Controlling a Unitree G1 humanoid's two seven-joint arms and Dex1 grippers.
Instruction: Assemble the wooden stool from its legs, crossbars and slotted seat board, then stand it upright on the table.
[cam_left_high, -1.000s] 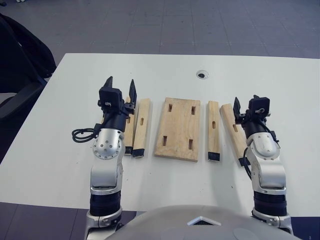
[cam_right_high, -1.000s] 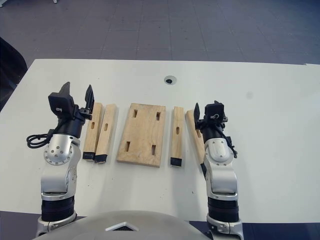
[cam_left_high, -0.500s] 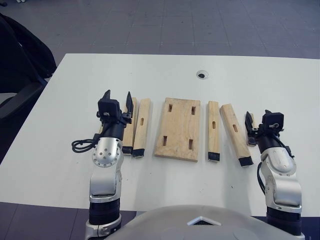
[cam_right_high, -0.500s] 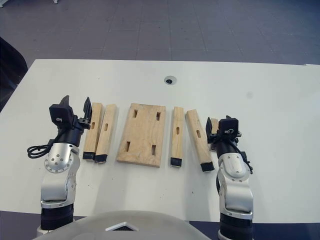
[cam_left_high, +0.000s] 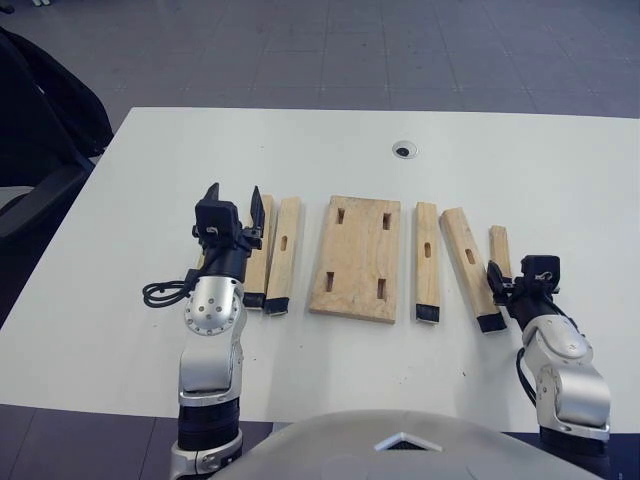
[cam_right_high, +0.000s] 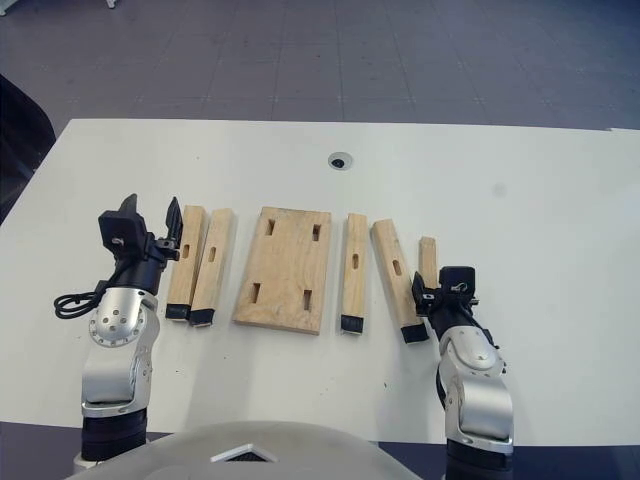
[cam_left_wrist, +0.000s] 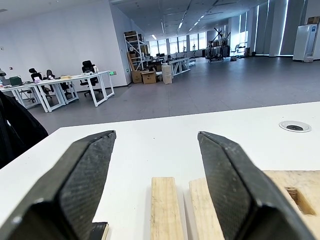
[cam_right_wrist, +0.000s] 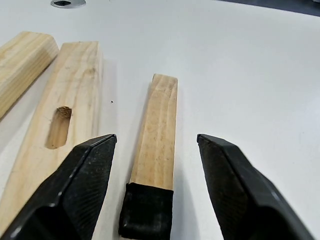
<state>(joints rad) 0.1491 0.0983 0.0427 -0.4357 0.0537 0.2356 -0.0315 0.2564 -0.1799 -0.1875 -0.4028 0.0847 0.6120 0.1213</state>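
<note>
While the right pincer (cam_right_wrist: 156, 141) is apart, a thin stick (cam_right_wrist: 161, 107) lies flat just ahead, black-capped end nearest it, length running straight away; left pincer (cam_left_wrist: 156, 142) also apart, above a leg (cam_left_wrist: 167, 210).

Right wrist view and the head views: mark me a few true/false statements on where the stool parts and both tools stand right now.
1. The seat board lies flat on the table with nothing fitted in its slots. True.
2. The right tool is shut on the thin crossbar. False: it is open, with a finger on either side of the crossbar's black-capped end.
3. Two legs lie on each side of the seat board. True.
4. The left tool holds a leg lifted off the table. False: it is open and empty, over the left legs, which lie flat.
</note>
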